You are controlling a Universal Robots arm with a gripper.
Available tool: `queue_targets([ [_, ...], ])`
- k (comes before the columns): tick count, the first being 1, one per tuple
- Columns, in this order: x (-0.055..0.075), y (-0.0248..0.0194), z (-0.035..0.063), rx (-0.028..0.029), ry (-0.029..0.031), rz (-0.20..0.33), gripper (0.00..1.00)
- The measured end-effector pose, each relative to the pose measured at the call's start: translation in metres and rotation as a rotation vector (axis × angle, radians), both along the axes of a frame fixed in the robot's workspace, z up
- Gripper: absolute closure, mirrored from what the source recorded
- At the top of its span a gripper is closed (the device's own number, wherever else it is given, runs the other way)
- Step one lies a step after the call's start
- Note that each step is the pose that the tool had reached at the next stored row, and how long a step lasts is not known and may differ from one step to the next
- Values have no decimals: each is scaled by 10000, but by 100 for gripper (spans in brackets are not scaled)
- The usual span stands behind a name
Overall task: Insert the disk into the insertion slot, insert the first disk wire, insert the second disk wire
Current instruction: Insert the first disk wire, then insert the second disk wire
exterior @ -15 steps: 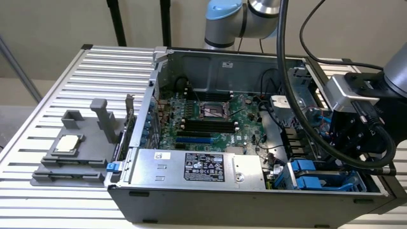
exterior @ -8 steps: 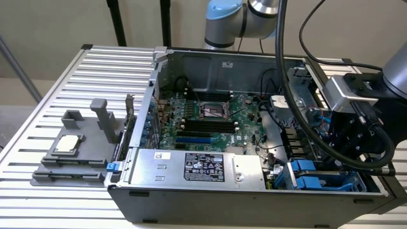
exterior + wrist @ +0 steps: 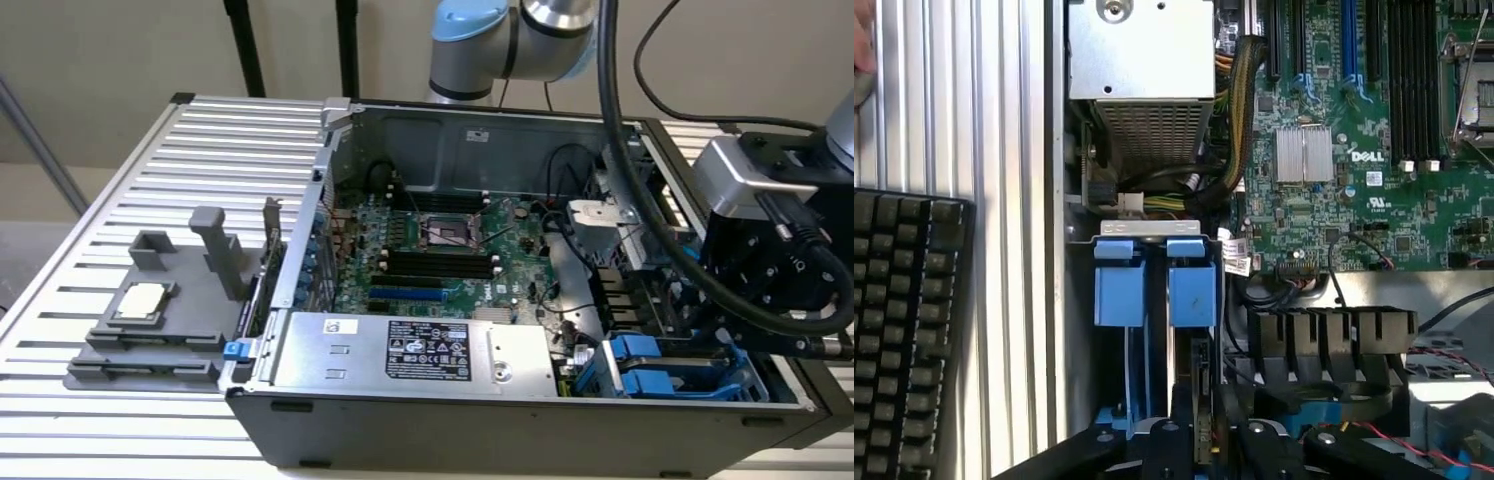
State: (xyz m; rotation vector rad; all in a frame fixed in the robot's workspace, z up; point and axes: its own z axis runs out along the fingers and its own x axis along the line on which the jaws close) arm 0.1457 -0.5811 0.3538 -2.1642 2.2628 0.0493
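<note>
Motherboard (image 3: 1374, 215), marked DELL. Slot (image 3: 1192, 295), blue clips, beside motherboard. Silver box (image 3: 414, 350), black label unreadable, adjoining motherboard. Hand (image 3: 1199, 432) at slot, near motherboard; apart or together: cannot tell.

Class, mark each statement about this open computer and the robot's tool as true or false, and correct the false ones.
1. The computer case stands open, with its motherboard showing. True.
2. In the exterior view, the silver box with the black label sits against the case's far wall. False: it lies along the near wall.
3. A black keyboard lies on the slatted table beside the case. True.
4. The tool hangs at the exterior view's left. False: it is at that view's right, above the insertion slot.
5. The insertion slot's clips are red. False: they are bright blue.
</note>
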Motion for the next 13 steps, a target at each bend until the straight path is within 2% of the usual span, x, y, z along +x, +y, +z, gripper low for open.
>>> queue_targets([
  [3, -68, -54, 51, 1, -4, 1, 76],
  [6, -194, -95, 65, 7, -9, 2, 76],
  [13, -217, -101, 64, 12, -8, 1, 76],
])
